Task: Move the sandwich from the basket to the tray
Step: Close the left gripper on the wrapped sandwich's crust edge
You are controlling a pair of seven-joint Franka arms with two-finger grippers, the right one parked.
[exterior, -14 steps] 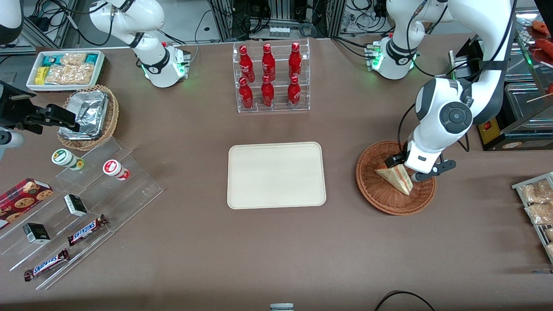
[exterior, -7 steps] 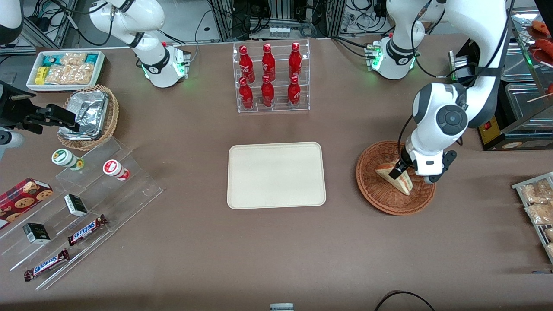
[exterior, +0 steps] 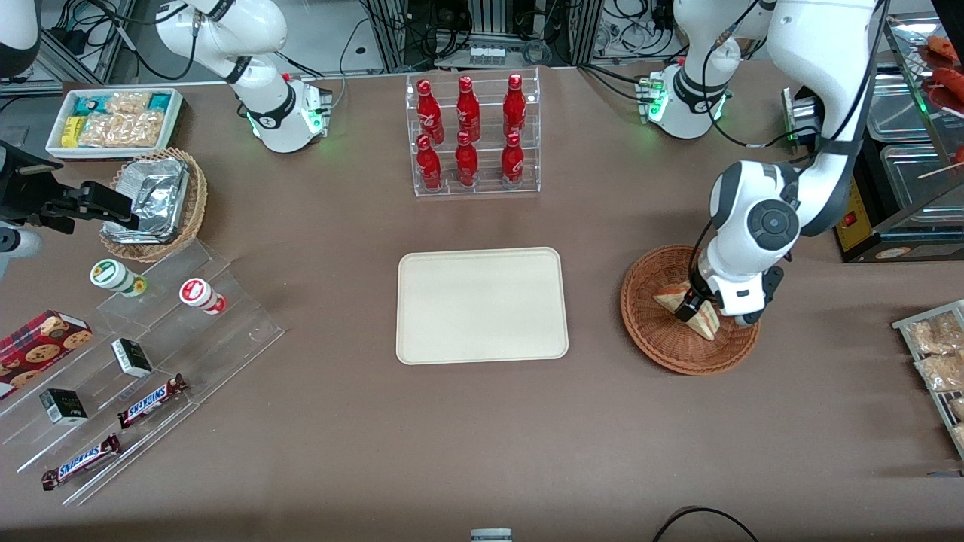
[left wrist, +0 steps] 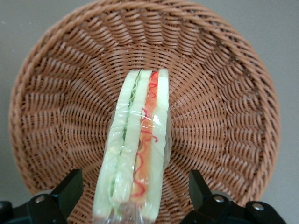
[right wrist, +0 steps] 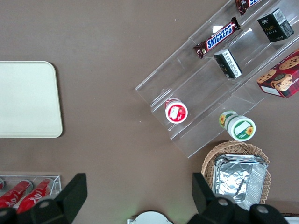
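Sandwich lies in the basket, standing on its crust edge with the red, orange and green filling facing up toward your wrist camera. It is wrapped in clear film and sits roughly across the middle of the wicker bowl.

Your pincer is still above the basket, over the sandwich. The wrist view shows its two black fingers spread wide, one on each side of the wedge, with wicker visible between each finger and the bread — so it is open and not touching the sandwich on either side that you can see. From the front, the pincer's fingers cover the middle of the sandwich, and both its ends stick out.

Tray lies flat on the bench toward the parked arm's end from the basket, well apart from it, with nothing on it. A clear rack of red bottles stands farther from the front camera than the tray.
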